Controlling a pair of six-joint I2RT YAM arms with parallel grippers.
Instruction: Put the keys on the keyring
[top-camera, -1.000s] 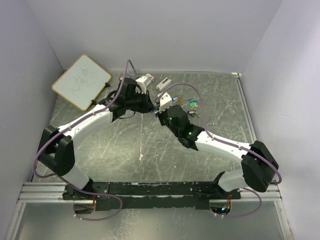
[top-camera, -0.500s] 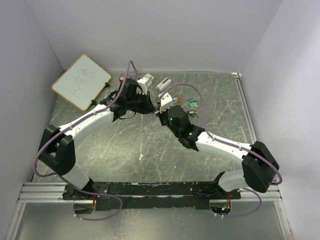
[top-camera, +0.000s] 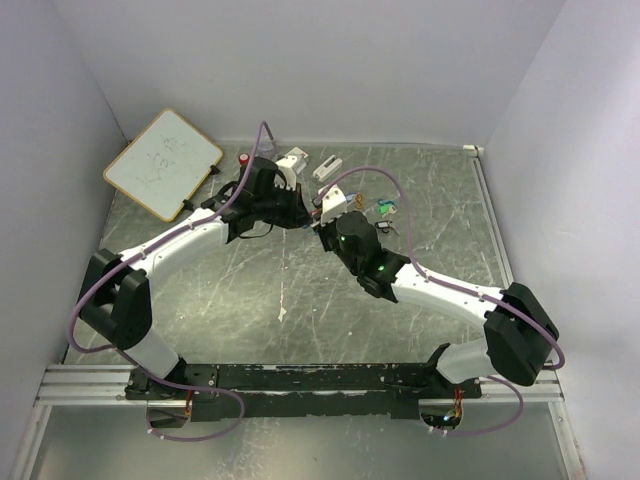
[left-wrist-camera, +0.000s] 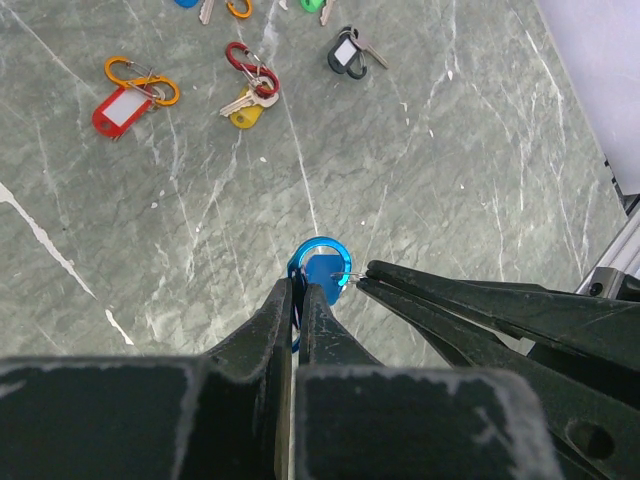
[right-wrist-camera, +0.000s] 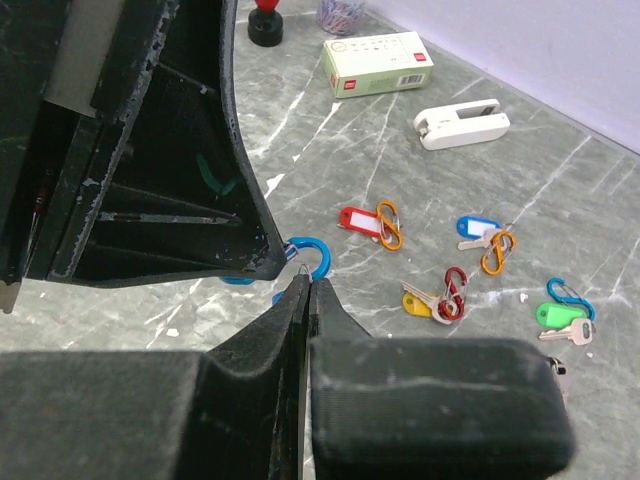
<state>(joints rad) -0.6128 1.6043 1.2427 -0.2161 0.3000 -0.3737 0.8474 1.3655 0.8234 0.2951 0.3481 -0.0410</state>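
Left end effector (left-wrist-camera: 300, 292) pinches the blue keyring (left-wrist-camera: 322, 268) over the counter (right-wrist-camera: 560, 200), my right end effector (right-wrist-camera: 303, 285) is pressed together at the ring's edge, and the keys (right-wrist-camera: 418, 302) lie nearby, so I should hold it steady and push the ring open slowly.

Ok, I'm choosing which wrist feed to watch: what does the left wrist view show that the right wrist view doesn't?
Only the left wrist: the black-tagged key in plain sight and the metal rail at the table's edge. Only the right wrist: the white box, the white stapler and the green-tagged key in full. Both: the red-tagged key, the yellow-tagged key, and the blue carabiner pinched in the left gripper, with the right gripper shut at its edge.
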